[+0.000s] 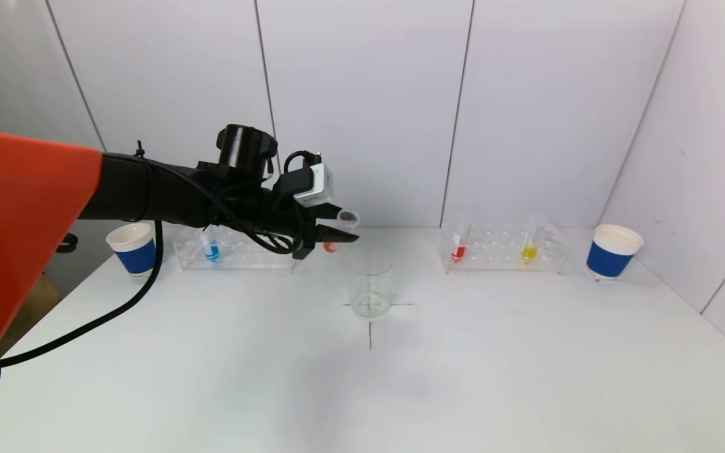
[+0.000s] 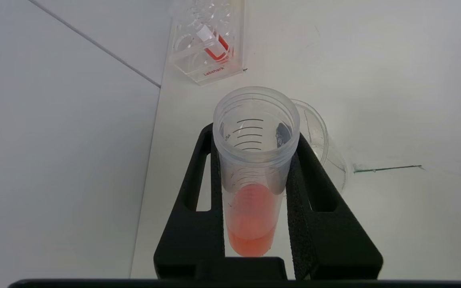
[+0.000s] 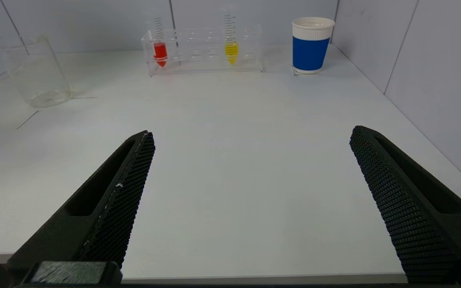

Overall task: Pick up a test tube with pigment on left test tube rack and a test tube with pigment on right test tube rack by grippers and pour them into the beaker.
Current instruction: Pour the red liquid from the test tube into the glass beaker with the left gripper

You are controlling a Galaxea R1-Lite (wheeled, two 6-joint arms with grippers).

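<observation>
Head view: the left end effector [image 1: 337, 236] carries an orange-pigment tube [image 1: 341, 231] just above and behind the empty beaker [image 1: 370, 283].

Left wrist view: its fingers [image 2: 314, 192] are clamped on that tube, unpoured.

Right wrist view: the right end effector [image 3: 250, 188] is spread apart, holding nothing; the right rack [image 3: 206, 50] beyond the beaker awaits.

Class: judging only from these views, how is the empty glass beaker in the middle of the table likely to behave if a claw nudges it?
The beaker looks thin-walled and clear, so probably fragile. It holds nothing, so it is likely light and would slide. It stands taller than wide, so a high nudge might tip it.
</observation>
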